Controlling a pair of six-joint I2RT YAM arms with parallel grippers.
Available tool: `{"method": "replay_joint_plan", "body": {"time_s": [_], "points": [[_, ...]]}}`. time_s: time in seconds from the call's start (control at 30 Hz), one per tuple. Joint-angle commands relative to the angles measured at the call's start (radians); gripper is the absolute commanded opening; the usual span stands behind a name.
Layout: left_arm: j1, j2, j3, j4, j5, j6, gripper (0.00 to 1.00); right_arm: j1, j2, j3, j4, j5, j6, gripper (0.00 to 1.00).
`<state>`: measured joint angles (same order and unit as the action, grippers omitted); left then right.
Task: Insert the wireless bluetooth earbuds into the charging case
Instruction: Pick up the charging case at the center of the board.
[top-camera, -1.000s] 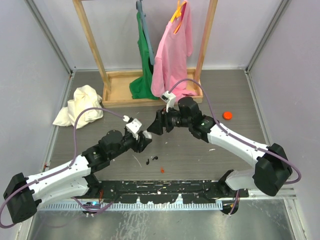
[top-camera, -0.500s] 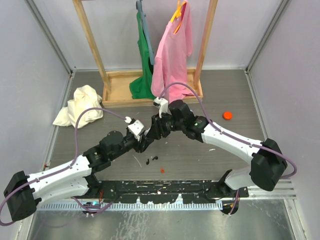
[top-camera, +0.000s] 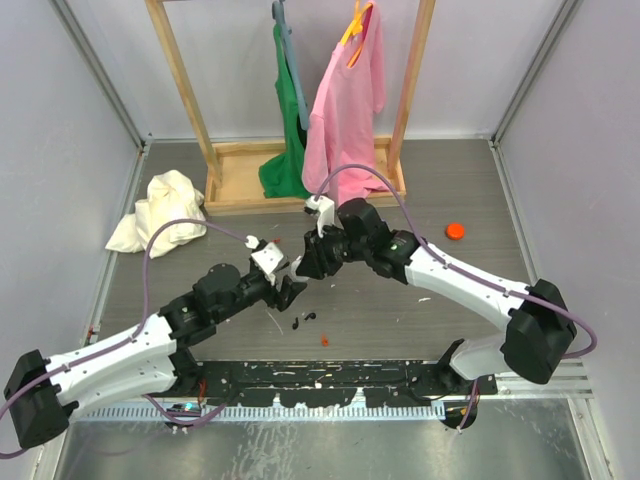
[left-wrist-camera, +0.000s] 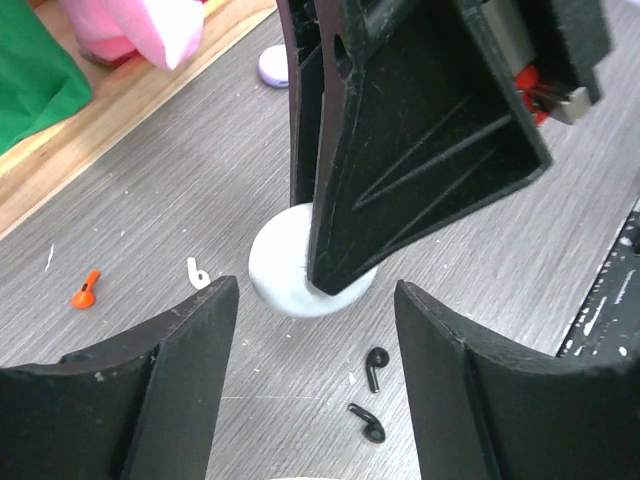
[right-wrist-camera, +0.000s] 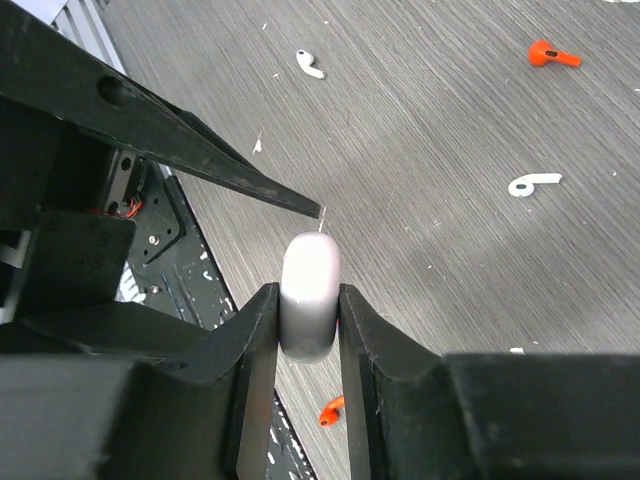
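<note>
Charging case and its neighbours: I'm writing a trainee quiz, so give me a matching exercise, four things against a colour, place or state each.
1 charging case
2 left gripper
3 earbud pair
4 crumpled cloth

a black, lying loose
b open, empty
c heaped left of the wooden rack
d white, clamped in the right gripper

Pairs: 1-d, 2-b, 3-a, 4-c

Pink shirt (top-camera: 345, 110) and green shirt (top-camera: 287, 165) hang on wooden rack (top-camera: 188, 100).
</note>
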<state>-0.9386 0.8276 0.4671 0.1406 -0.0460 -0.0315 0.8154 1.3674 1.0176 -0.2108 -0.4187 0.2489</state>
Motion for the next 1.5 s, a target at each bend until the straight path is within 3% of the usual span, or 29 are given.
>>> {"method": "replay_joint_plan", "body": {"time_s": [0.0, 0.27, 0.53, 0.9, 1.13, 1.23, 1.47], "points": [[0.000, -0.090, -0.011, -0.008, 0.095, 0.020, 0.67, -0.017, -0.058, 0.048, 0.004, -0.067, -0.077, 0.10], [0.112, -0.164, -0.043, -0.016, 0.332, -0.047, 0.70, -0.059, -0.104, 0.067, -0.072, -0.173, -0.197, 0.09], [0.233, -0.112, -0.059, 0.104, 0.592, -0.135, 0.64, -0.068, -0.150, 0.063, -0.132, -0.292, -0.337, 0.09], [0.254, 0.044, -0.010, 0.281, 0.772, -0.206, 0.47, -0.065, -0.101, 0.086, -0.183, -0.401, -0.452, 0.09], [0.255, 0.081, -0.013, 0.345, 0.827, -0.245, 0.45, -0.066, -0.084, 0.079, -0.187, -0.410, -0.480, 0.09], [0.255, 0.089, -0.010, 0.353, 0.833, -0.248, 0.40, -0.064, -0.084, 0.075, -0.186, -0.419, -0.493, 0.09], [0.255, 0.104, -0.007, 0.372, 0.858, -0.260, 0.15, -0.049, -0.096, 0.056, -0.186, -0.444, -0.537, 0.11]]}}
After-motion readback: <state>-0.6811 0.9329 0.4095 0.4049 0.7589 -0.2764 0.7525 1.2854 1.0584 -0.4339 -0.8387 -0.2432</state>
